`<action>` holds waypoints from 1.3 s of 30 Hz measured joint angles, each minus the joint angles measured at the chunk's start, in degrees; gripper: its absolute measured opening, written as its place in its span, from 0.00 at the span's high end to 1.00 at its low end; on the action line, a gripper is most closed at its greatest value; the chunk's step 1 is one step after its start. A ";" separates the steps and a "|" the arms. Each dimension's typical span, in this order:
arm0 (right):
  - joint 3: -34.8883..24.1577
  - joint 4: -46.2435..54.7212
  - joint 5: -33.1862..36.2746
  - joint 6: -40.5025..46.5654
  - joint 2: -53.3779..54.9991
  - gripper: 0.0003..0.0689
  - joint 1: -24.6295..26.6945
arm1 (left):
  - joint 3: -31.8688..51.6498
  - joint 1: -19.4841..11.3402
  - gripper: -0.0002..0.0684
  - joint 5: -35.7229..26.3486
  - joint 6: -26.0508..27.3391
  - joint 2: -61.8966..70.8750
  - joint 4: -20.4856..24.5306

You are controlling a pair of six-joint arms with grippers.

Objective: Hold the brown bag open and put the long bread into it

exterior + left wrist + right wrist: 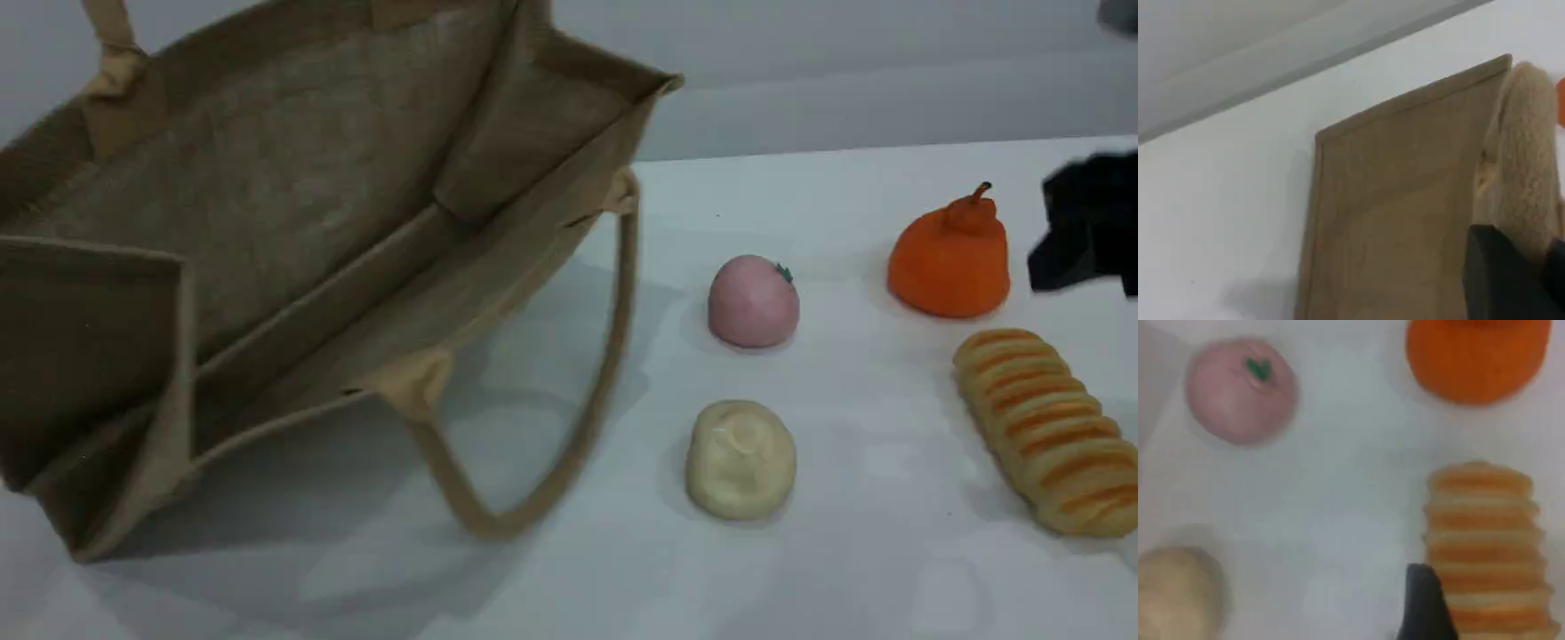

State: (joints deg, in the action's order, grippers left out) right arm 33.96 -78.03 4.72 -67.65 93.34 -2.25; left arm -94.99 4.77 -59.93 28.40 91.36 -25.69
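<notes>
The brown bag [293, 240] sat at the left end of the tabletop [853, 551], tipped so its open mouth faced the camera, one loop handle [569, 427] drooping onto the surface. The left gripper [1511, 273] was clamped tight on the bag's other handle [1525, 153]. The long bread [1049, 431] lay near the right edge, beside an orange pear-shaped fruit [951, 258], a pink round item [752, 300] and a cream lump [740, 458]. The right gripper [1425, 607] hung over the bread with its fingers parted, holding nothing.

One brown bag [267, 222], one long bread [1049, 431], one orange pear-shaped fruit [951, 258], one pink round fruit [753, 300], one cream lump [740, 458].
</notes>
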 joint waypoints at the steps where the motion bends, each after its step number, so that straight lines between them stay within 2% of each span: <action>1: 0.00 0.00 -0.31 0.00 1.20 0.43 0.00 | 0.00 0.00 0.87 -0.22 0.00 0.30 -0.05; 5: 0.20 0.00 -2.47 -0.05 5.27 0.43 0.00 | 0.00 0.00 0.87 -0.23 0.00 1.16 -0.39; 12: 1.28 -0.06 -5.46 -0.05 10.05 0.43 0.00 | 0.00 0.02 0.87 -1.19 2.53 2.50 -4.79; 19: 5.24 -0.01 -4.72 -0.02 14.90 0.43 0.00 | 0.00 0.07 0.87 -1.19 2.59 2.69 -4.73; 29: 6.19 -0.11 -4.25 -0.05 21.40 0.43 0.00 | 0.00 0.07 0.87 -1.12 2.54 2.69 -4.73; 31: 6.19 -0.18 -3.67 -0.96 21.40 0.47 0.00 | 0.00 0.07 0.87 -1.07 2.54 2.69 -4.73; 33: 6.50 -0.18 -3.01 -1.83 21.51 0.55 0.00 | 0.00 0.07 0.87 -0.92 2.49 2.69 -4.73; 36: 6.54 -0.04 -1.56 -2.18 21.51 0.73 0.00 | 0.00 0.07 0.87 -0.92 2.49 2.69 -4.73; 39: 6.54 0.07 -0.10 -2.24 20.88 0.81 0.00 | 0.00 0.07 0.87 -0.92 2.49 2.69 -4.73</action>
State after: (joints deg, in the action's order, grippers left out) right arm 40.51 -77.95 4.61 -69.88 114.22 -2.25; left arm -94.99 4.83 -60.85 30.88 94.05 -30.43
